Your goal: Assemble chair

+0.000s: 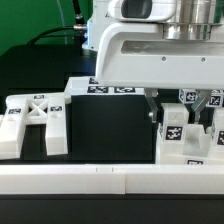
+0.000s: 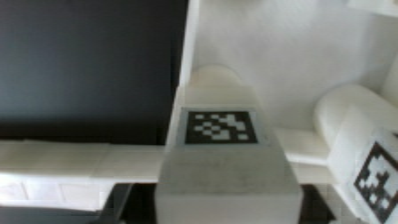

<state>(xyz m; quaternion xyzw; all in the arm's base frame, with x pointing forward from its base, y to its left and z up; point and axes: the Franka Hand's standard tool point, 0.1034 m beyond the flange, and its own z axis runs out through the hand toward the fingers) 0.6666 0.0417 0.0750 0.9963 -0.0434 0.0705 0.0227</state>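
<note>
My gripper (image 1: 182,110) hangs at the exterior view's right, with its dark fingers (image 1: 152,106) down on either side of a tagged white block (image 1: 172,118) of the chair. In the wrist view this block (image 2: 222,128) runs straight between the jaws, and both dark fingers (image 2: 139,196) press against its sides, so the gripper (image 2: 222,205) is shut on it. The block stands among other white tagged chair parts (image 1: 190,148). One rounded neighbour (image 2: 356,140) lies close beside it. The X-braced frame (image 1: 35,120) rests apart at the exterior view's left.
The marker board (image 1: 108,88) lies flat behind the black mat (image 1: 110,135). A long white rail (image 1: 100,180) runs along the front edge. Dark mat (image 2: 89,60) shows beside the held block in the wrist view.
</note>
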